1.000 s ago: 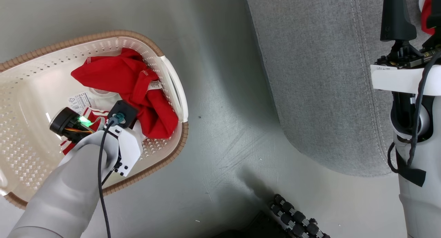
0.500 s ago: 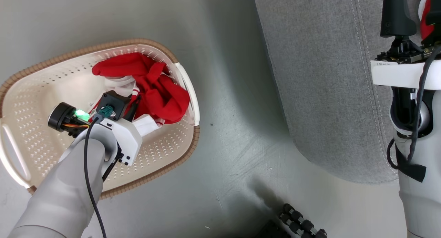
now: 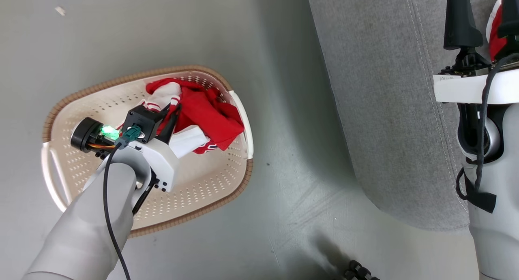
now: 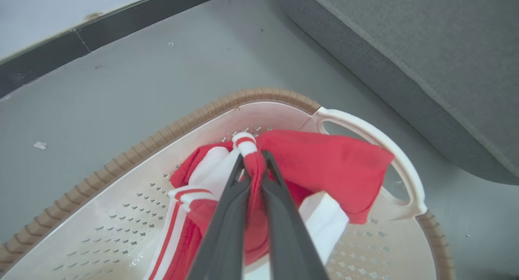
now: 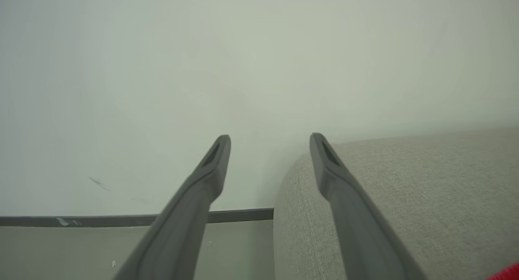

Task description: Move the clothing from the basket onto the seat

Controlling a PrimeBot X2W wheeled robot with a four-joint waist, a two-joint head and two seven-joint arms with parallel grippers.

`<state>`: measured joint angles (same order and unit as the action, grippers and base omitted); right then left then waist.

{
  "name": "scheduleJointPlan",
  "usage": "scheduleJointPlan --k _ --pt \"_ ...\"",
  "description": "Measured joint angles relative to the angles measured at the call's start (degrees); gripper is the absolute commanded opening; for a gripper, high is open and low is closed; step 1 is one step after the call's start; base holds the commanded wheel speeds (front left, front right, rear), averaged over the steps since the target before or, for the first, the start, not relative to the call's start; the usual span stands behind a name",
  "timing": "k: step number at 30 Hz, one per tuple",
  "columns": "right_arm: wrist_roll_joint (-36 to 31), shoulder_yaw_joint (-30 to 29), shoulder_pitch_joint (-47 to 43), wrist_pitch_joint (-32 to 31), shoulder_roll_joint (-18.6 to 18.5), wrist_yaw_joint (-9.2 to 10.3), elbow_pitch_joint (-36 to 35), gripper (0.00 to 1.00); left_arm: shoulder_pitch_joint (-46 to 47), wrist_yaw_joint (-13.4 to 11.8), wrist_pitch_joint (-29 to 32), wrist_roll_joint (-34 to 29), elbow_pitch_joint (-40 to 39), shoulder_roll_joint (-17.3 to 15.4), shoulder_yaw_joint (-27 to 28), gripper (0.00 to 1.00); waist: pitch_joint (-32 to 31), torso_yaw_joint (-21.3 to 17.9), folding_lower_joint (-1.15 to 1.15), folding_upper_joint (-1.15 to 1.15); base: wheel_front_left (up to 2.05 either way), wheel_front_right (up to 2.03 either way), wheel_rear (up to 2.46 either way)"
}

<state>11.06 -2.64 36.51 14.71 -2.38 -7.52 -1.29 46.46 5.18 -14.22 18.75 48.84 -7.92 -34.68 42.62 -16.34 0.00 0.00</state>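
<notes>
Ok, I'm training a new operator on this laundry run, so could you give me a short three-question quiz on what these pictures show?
1. True or false: the left end effector is shut on the clothing.
2. Where does the basket stand? A: on the floor beside the seat. B: on top of the seat. C: on a table.
3. Fill in: the right end effector is ___, with nothing between its fingers.

Key: 1 true; 2 A; 3 open.
</notes>
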Motion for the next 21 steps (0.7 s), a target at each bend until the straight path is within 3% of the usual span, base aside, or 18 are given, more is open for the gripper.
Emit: scheduleJointPlan --k 10,21 --pt "-2.88 -0.36 -3.15 0.00 -0.05 0.00 1.98 1.00 -1.54 -2.03 0.00 0.81 -10.17 -0.73 3.50 0.00 -5.08 2.73 0.00 0.00 0.00 0.00 0.00" --pt "-5.24 0.41 -7.00 -0.01 -0.13 0.00 5.31 1.00 -4.85 -2.10 -0.07 0.85 -18.96 -2.47 5.76 0.00 -12.60 6.20 0.00 0.00 0.00 0.00 0.00"
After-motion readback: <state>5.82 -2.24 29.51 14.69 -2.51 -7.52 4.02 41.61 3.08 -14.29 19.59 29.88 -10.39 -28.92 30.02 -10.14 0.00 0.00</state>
